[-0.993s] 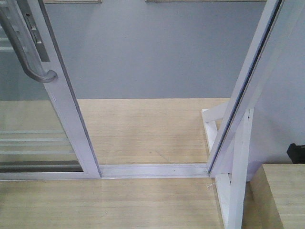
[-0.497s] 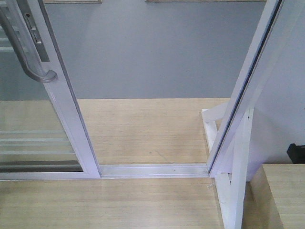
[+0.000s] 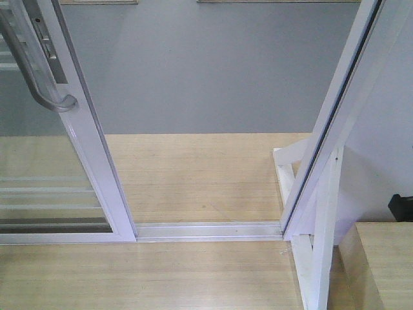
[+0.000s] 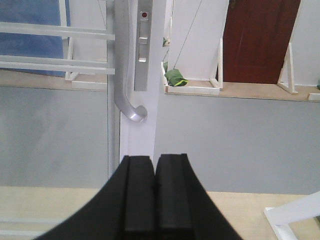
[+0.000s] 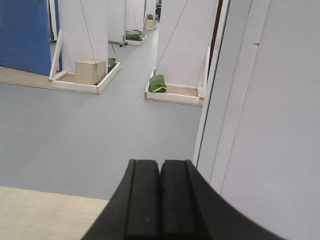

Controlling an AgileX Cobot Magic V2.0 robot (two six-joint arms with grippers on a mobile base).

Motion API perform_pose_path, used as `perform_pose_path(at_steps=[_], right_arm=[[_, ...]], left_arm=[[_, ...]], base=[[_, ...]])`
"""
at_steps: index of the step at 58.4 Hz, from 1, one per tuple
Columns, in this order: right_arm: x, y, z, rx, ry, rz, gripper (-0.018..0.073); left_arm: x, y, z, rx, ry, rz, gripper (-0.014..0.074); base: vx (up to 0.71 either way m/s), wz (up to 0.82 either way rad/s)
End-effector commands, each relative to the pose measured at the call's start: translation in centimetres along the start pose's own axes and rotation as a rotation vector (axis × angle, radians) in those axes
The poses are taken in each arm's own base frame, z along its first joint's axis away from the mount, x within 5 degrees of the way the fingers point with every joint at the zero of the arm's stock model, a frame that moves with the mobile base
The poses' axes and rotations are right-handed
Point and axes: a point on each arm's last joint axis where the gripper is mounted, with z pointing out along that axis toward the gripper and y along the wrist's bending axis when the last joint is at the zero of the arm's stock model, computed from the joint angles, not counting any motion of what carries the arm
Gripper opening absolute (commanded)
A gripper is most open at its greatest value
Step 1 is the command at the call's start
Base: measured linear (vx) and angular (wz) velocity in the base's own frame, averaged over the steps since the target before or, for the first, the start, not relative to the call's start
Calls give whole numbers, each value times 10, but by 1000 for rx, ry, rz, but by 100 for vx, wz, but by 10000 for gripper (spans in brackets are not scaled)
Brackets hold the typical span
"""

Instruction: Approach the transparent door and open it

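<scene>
Transparent door (image 3: pixel 61 168) stands at nine o'clock, doorway beside it open — grey handle (image 4: pixel 125 75) untouched; left gripper (image 4: pixel 155 187) and right gripper (image 5: pixel 160 192) fingers pressed together, empty.

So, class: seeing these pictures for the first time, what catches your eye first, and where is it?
The transparent door on the left of the front view, with its curved grey handle. Right of it a wide gap opens onto grey floor, with a floor track running across. Low in each wrist view, the left gripper and right gripper show black fingers pressed together.
</scene>
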Motion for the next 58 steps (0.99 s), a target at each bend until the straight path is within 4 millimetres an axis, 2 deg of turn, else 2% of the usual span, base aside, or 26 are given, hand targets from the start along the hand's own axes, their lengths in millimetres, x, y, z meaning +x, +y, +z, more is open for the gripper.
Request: perform_pose_path(at_steps=[1, 25, 28, 37, 41, 48, 58], right_arm=[[-10, 0, 1, 4, -35, -29, -3], [-10, 0, 1, -2, -35, -16, -3], [-12, 4, 1, -42, -55, 16, -3], [-23, 23, 0, -230, -185, -119, -3], [-24, 29, 0, -294, -205, -127, -3], [-18, 30, 2, -327, -127, -46, -3], [-4, 9, -2, -171, 34, 39, -3]], left_arm=[[-5, -1, -1, 15, -81, -2, 3], [-5, -1, -1, 15, -81, -2, 3], [-5, -1, -1, 15, -81, -2, 3], [-5, -1, -1, 15, -81, -2, 3], [-5, -1, -1, 15, -81, -2, 3], [-5, -1, -1, 15, -81, -2, 3], [-5, -1, -1, 15, -81, -2, 3]], base=[[0, 0], [0, 0], [0, 0], [0, 0], [0, 0], [0, 0], [0, 0]])
